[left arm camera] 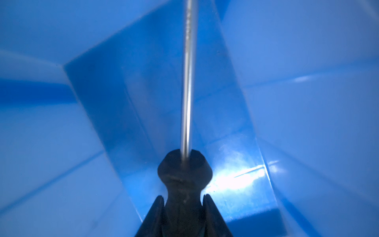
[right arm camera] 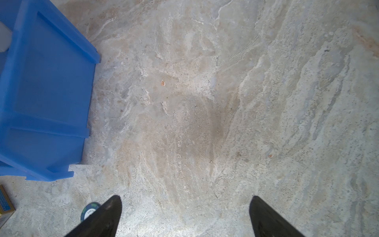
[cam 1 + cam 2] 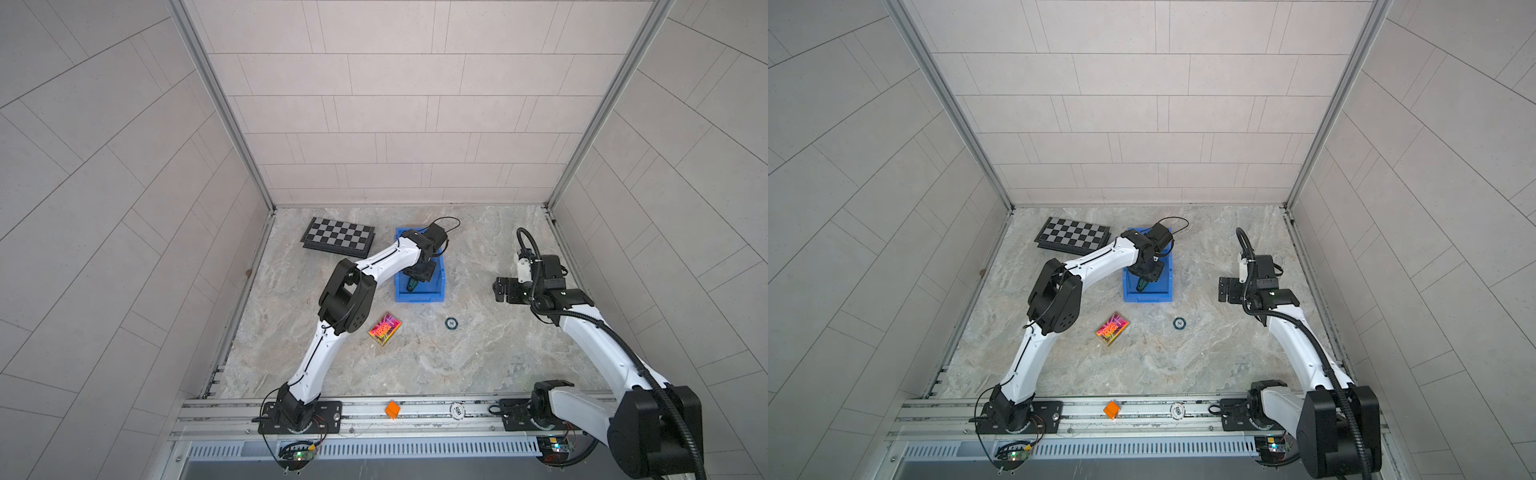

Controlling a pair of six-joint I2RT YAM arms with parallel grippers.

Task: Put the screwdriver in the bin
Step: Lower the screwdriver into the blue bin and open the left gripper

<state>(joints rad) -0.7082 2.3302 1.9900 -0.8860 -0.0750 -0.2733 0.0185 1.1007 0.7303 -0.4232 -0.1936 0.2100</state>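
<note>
Currently gripped: the screwdriver (image 1: 187, 92), with its dark handle being pinched from both sides by the left gripper (image 1: 183, 198).
Left gripper, state: its fingers are pressing against the handle with no gap showing; the arm is reaching down past the rim of the bin (image 3: 417, 297) in both top views.
Screwdriver, place: it is hanging inside the bin, between the side walls. The bright shaft is pointing away from the fingers toward the blue floor. The tip is running out of the left wrist view, so whether it is touching the floor cannot be told.
Screwdriver, seen from above: a bit of green handle is showing just past the fingers, toward the bin's low lip; the shaft is too thin to make out there.
Bin, standing: it is sitting upright on the marbled table (image 3: 478, 365), its low lip facing the robot bases.
Right gripper (image 2: 186, 198): it is hovering over bare table to the right of the bin, well apart from it, with its jaws spread wide and holding nothing.
Chessboard (image 3: 338, 237): it is lying flat near the bin's far left corner, not touching it.
Card box (image 3: 385, 329): small and iridescent pink, it is lying on the near side of the bin, left of the low lip.
Poker chip (image 3: 451, 323): it is lying flat on the near side of the bin, right of the low lip.
Orange cube (image 3: 392, 409): it is sitting on the metal rail (image 3: 415, 419), well apart from the bin on its near side.
</note>
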